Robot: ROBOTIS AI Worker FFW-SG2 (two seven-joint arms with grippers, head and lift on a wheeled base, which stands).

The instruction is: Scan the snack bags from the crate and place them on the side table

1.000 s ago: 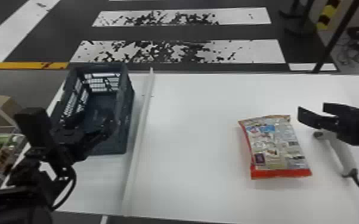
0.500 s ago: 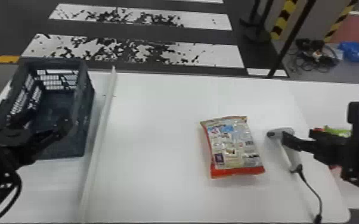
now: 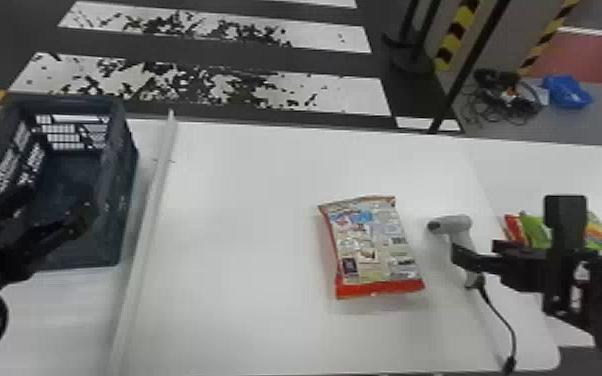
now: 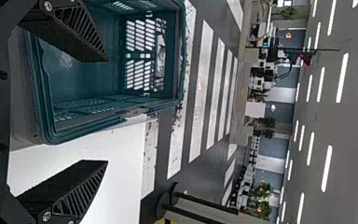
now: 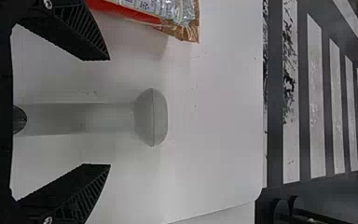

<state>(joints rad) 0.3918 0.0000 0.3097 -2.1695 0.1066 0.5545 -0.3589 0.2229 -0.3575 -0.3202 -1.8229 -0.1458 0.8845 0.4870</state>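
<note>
Now the right gripper (image 5: 109, 112) has shifted over the scanner (image 3: 456, 224), fingers spread like the left gripper (image 4: 107, 111), presumably to grab it and scan the snack bag (image 3: 376, 247)

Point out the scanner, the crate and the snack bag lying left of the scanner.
Scanner (image 5: 152, 116): right wrist view, on its rounded head.
Crate (image 3: 119, 200): head view, on its right side wall.
Snack bag (image 3: 372, 245): head view, on the middle of its printed face.

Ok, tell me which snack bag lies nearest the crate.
The bag with the red edge, lying left of the scanner; the others, green and red, lie right of it.
</note>
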